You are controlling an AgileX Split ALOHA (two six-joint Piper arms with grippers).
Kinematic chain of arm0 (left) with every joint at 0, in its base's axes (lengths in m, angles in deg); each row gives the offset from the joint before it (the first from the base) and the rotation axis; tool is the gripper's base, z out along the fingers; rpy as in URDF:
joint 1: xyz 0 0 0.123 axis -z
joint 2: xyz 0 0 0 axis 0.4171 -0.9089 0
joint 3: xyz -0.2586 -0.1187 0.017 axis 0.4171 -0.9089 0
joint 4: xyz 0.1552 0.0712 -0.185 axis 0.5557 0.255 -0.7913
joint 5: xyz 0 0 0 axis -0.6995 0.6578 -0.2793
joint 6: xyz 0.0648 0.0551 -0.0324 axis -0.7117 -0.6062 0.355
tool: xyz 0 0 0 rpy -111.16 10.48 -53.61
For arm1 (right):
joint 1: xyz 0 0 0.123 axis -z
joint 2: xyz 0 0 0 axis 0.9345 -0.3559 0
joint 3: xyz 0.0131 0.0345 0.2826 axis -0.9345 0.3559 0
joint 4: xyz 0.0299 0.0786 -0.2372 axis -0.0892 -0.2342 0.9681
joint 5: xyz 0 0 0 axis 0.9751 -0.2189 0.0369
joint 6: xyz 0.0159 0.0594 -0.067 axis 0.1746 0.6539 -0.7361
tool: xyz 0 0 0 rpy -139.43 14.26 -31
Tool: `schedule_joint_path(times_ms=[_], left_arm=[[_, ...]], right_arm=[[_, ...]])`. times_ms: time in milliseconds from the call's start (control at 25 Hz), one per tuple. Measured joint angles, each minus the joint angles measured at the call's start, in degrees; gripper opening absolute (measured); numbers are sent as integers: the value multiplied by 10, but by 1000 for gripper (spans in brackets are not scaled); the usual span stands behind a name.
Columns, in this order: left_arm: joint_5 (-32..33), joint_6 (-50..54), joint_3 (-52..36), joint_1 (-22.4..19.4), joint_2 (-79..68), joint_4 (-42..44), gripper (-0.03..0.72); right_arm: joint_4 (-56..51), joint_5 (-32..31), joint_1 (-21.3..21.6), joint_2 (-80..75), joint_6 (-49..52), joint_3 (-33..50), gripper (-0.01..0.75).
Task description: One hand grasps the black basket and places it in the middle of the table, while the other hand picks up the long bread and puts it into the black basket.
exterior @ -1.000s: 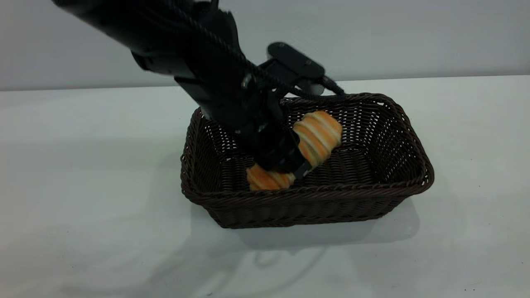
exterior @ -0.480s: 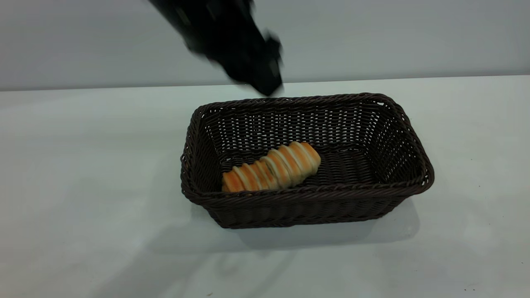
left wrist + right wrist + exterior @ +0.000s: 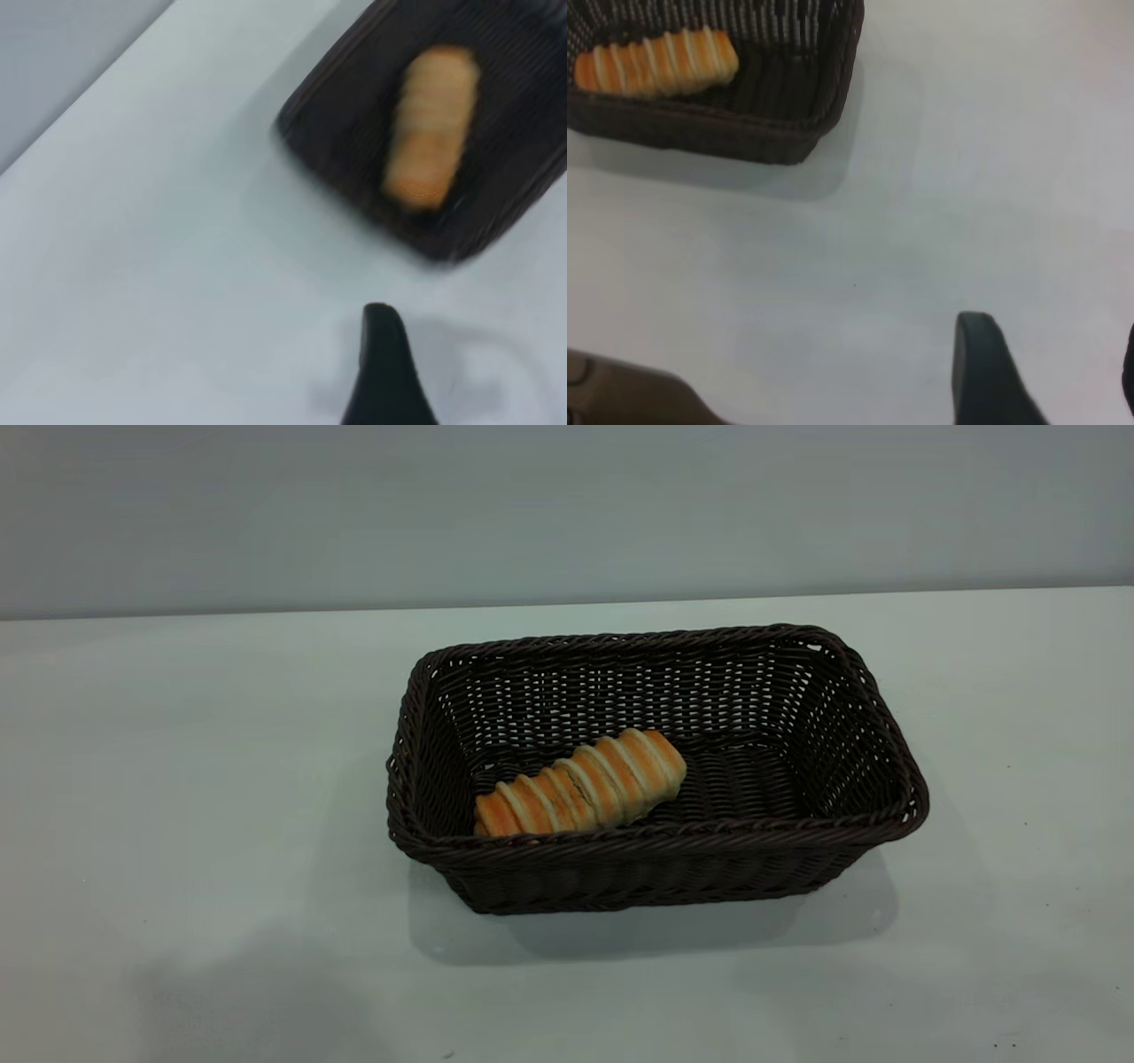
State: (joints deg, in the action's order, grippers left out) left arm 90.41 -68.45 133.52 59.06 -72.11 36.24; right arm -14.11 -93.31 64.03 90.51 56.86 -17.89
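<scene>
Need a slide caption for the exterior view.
Striped golden-orange bread roll lying inside the dark woven wicker basket on the white-grey table.

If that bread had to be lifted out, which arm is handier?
Probably left: the striped golden bread roll lies in the left end of the dark woven basket, on that arm's side.

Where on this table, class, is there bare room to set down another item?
The table is bare left of the basket, right of it, in front of it, and in the strip behind it up to the wall. Inside, the basket's right half is free; the bread fills the front left.
</scene>
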Motion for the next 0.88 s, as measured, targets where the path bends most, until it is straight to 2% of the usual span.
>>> schedule_joint_path(times_ms=[120, 160, 360, 600, 880], left_arm=[[93, 12, 0, 0, 65, 21, 549], [103, 15, -2, 0, 87, 22, 549], [103, 36, -58, 0, 204, 3, 549], [102, 51, -243, 0, 349, -56, 548], [78, 51, -429, 0, 449, -68, 547]], right_arm=[[0, 0, 0, 1, 0, 0, 388], [0, 0, 0, 1, 0, 0, 388], [-2, 0, 0, 2, 0, 0, 388], [-2, 0, 0, 2, 1, 0, 388], [-2, 0, 0, 2, 2, 0, 387]])
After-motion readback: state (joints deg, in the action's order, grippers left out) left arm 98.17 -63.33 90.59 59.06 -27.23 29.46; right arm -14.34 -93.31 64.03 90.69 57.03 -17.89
